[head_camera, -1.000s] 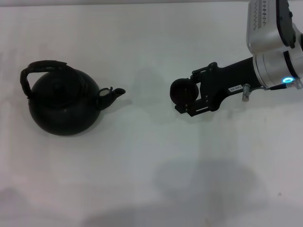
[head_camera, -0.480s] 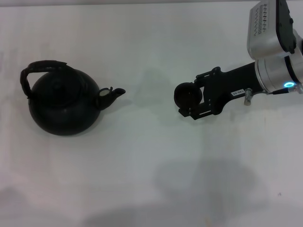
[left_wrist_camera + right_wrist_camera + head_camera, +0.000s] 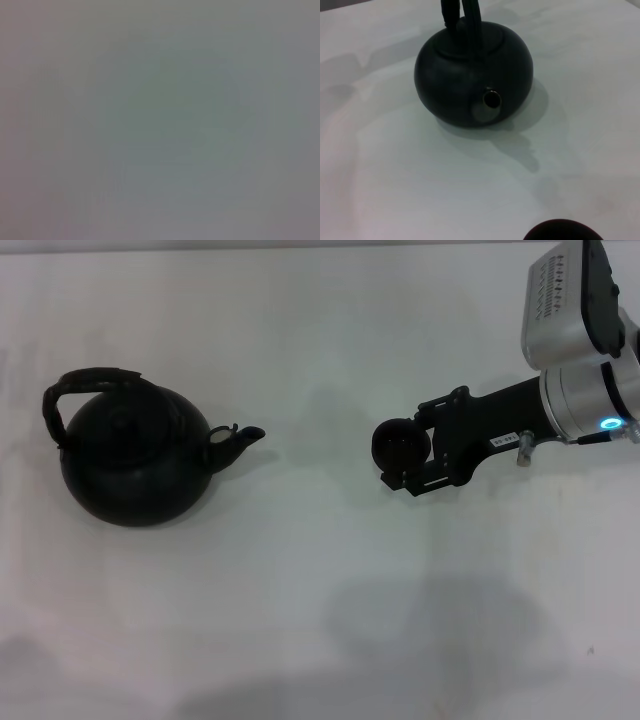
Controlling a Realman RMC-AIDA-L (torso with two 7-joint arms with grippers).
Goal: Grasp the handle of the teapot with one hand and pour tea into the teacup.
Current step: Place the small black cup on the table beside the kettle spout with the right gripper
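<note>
The black teapot (image 3: 130,465) stands on the white table at the left, its spout (image 3: 240,438) pointing right. Its dark arched handle (image 3: 92,380) rises over the top. My right gripper (image 3: 406,446) reaches in from the right and is shut on the small dark teacup (image 3: 397,443), well to the right of the spout. In the right wrist view the teapot (image 3: 465,80) faces the camera with its spout (image 3: 491,100) and handle (image 3: 467,20), and the teacup's rim (image 3: 562,231) shows at the lower edge. My left gripper is out of view.
The white table (image 3: 300,590) carries only the teapot and the cup. The left wrist view shows a plain grey field.
My right gripper has moved slightly to the right and a little toward me, and the teacup has moved with it. The teapot has not moved.
</note>
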